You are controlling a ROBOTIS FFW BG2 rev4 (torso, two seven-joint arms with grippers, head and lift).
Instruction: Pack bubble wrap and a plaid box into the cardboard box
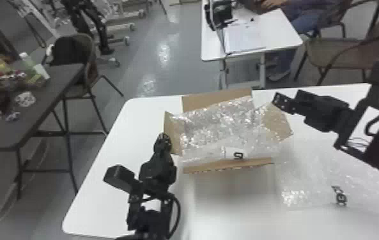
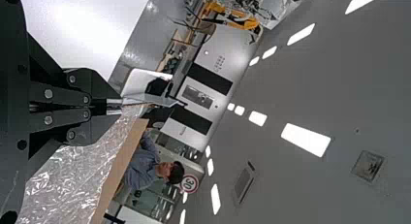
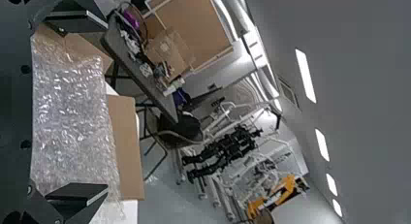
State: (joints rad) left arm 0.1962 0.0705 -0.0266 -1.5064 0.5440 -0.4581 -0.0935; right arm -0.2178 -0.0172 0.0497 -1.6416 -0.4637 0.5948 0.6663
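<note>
The open cardboard box (image 1: 227,166) stands on the white table, its flaps spread outward. Crumpled clear bubble wrap (image 1: 220,127) fills its opening and spreads over the side flaps. Another sheet of bubble wrap (image 1: 319,182) lies flat to the right of the box. My left gripper (image 1: 163,140) is beside the left flap; in the left wrist view the left gripper (image 2: 116,106) is shut, with bubble wrap beyond its tips. My right gripper (image 1: 281,102) hangs by the right flap. The right wrist view shows the right gripper (image 3: 87,110) open, bubble wrap (image 3: 72,122) beyond its parted fingers.
The white table (image 1: 108,159) has its left edge beyond my left arm. Farther left stands a dark table (image 1: 48,95) with assorted items, a chair (image 1: 91,73) behind it. A small white table (image 1: 278,28) with papers is past the far edge.
</note>
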